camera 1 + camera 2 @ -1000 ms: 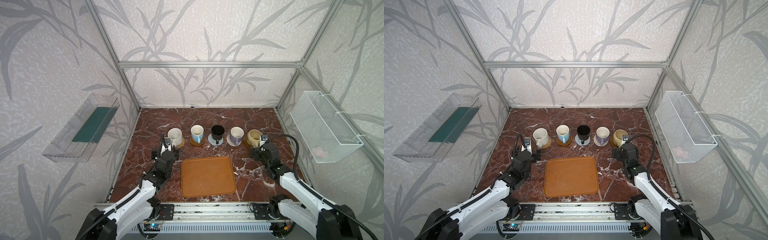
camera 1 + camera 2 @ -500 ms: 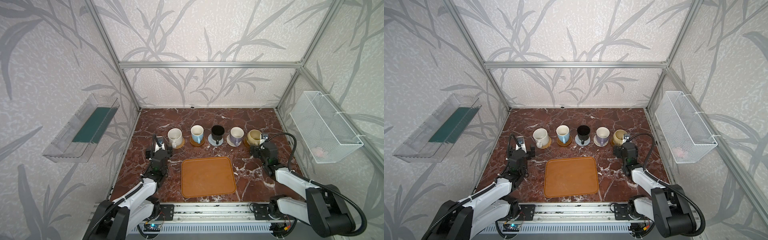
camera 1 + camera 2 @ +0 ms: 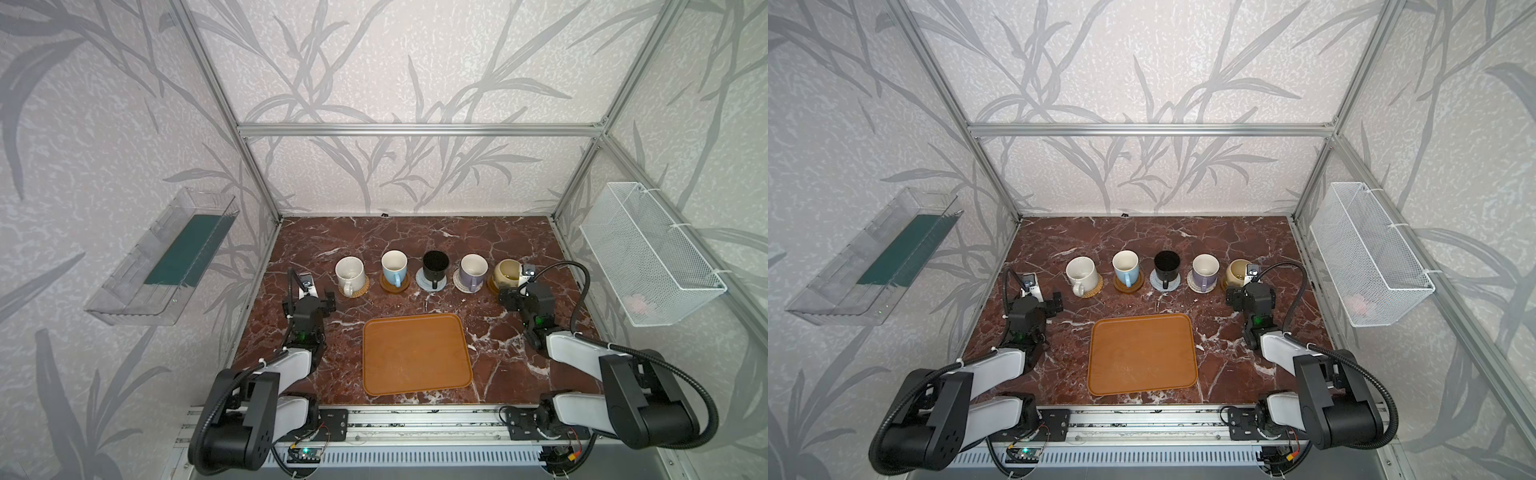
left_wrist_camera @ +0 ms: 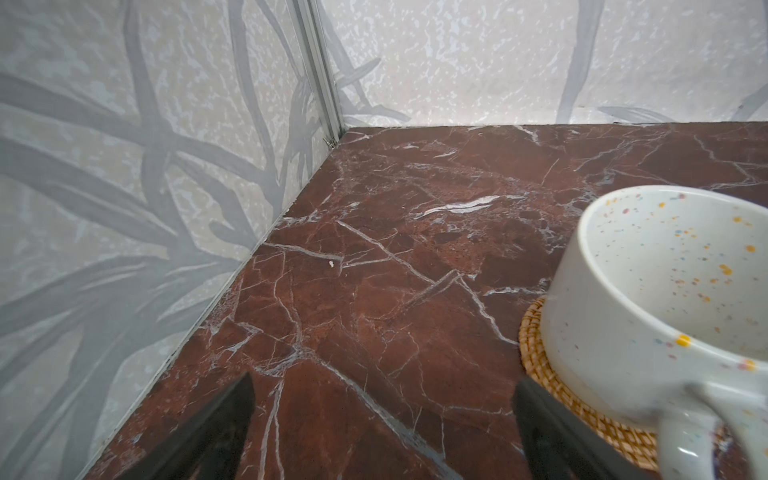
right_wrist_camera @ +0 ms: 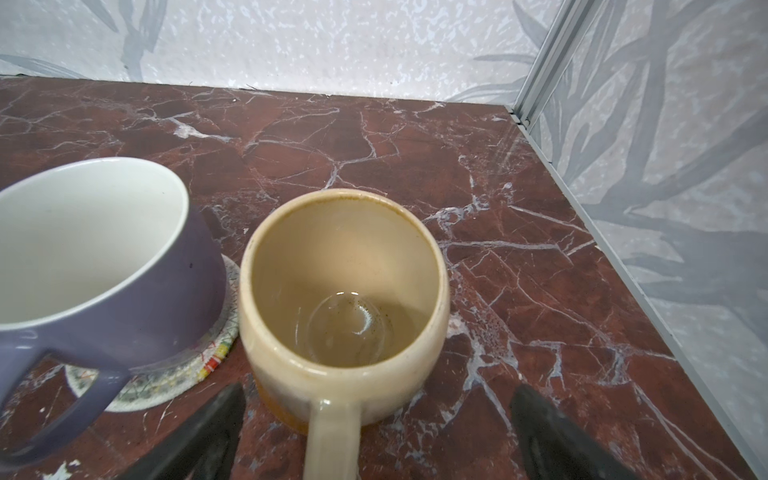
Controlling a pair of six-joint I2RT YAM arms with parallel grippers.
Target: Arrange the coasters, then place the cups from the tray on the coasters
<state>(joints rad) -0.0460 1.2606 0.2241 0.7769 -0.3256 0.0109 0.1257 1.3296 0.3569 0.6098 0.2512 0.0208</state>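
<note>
**mugfan:** quick check, what are the two hands doing? holding anything?

**benchrat:** nope. The left hand (image 4: 384, 415) is spread about as wide as it goes, with only bare worktop (image 4: 374, 249) between its fingers. The right hand (image 5: 378, 399) is wide open too and gripping nothing.

**mugfan:** and the cups?

**benchrat:** All five are upright in a row just ahead of the hands, each on its own coaster. The white cup (image 3: 350, 272) sits on the straw coaster (image 3: 363, 289), just ahead of the left hand and a bit to its right. In the wrist view that coaster's edge is really close to the finger on that side, can't tell if they touch. Heading toward the right hand you get the blue cup (image 3: 394, 268) on a brown coaster (image 3: 405, 284), the black cup (image 3: 435, 264) on the grey coaster (image 3: 422, 283), and the purple cup (image 3: 473, 268) on the pale coaster (image 3: 458, 282).

**mugfan:** last one?

**benchrat:** The cream cup (image 5: 345, 282) is right in front of the right hand, on the second brown coaster (image 3: 491, 285). Its handle points back at the hand and lies in the gap between the open fingers, but neither finger is pressed on it. The purple cup is just to that hand's left.

**mugfan:** tray?

**benchrat:** The tray (image 3: 415, 357) lies flat on the worktop between the two hands, a little behind them toward the robot's base.
</note>
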